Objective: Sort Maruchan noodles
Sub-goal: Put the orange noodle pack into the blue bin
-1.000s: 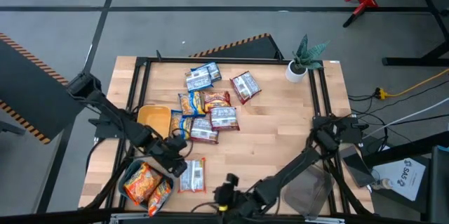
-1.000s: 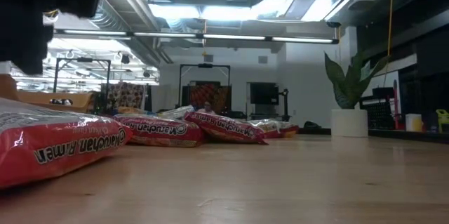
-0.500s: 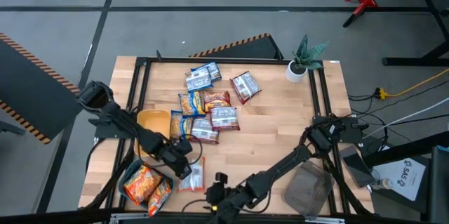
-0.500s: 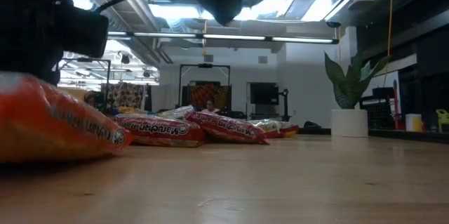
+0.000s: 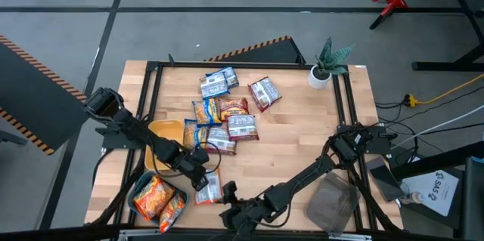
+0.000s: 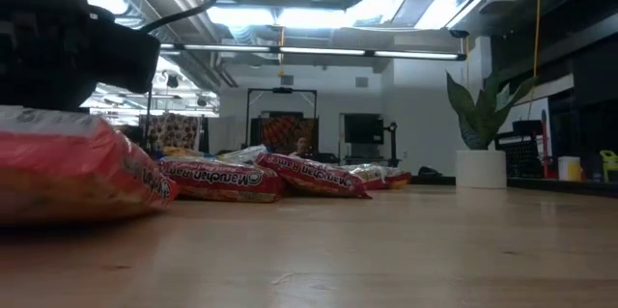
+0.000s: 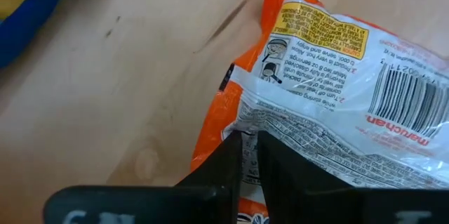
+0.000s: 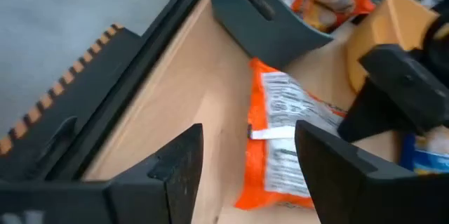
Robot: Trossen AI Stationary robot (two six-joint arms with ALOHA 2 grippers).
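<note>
An orange Maruchan noodle packet lies back side up near the table's front edge, also seen in the low view. My left gripper is down on it and shut on its wrapper. My right gripper hovers open just to the packet's near right. Its fingers stand apart on either side of the packet's end, and no touch shows. More noodle packets lie heaped at mid-table. Others fill the dark tray. My left gripper pinches a raised crinkle of the packet's silver-and-clear back between its two fingers, near the wrapper's orange side edge. The fingers come steeply from above. The packet rests on the table with its barcode side up.
A yellow tray sits left of the heap, just behind my left gripper. A grey tray lies at the front right under the right arm. A potted plant stands at the far right corner. Bare wood lies to the right of the heap.
My left gripper has come down toward the near edge onto the orange packet. In the low view the packet, flat before, now stands humped higher. My right gripper has slid left along the near edge toward the packet and rolled.
</note>
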